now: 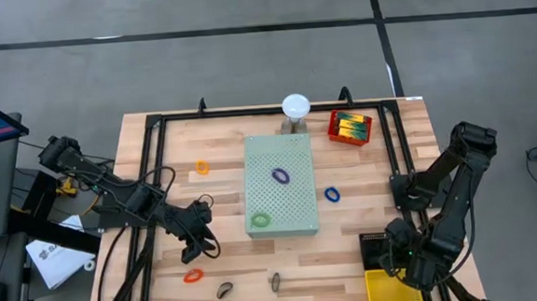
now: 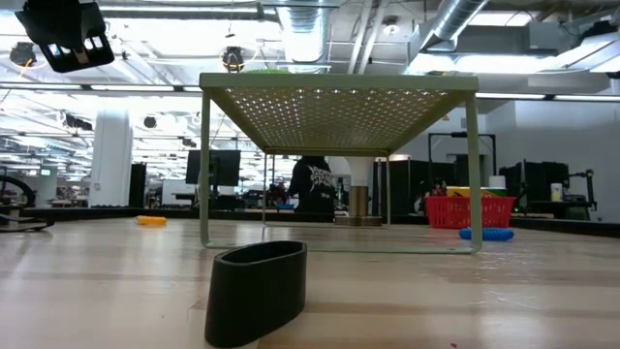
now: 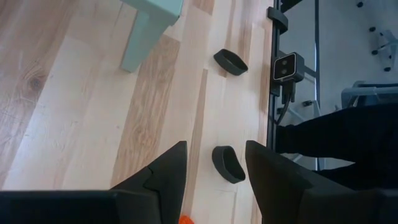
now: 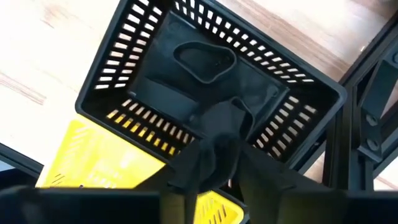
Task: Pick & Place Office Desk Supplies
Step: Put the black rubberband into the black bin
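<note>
Light wooden desk point(image 1: 157, 167). Black slotted plastic basket point(image 4: 211, 81) is sat under the right pincer point(image 4: 211, 163), letting go of a black band loop point(image 4: 217, 134): drop step; release under way. Left pincer point(image 3: 214, 180), fingers apart, is hung short of a second black band loop point(image 3: 228, 164).
</note>
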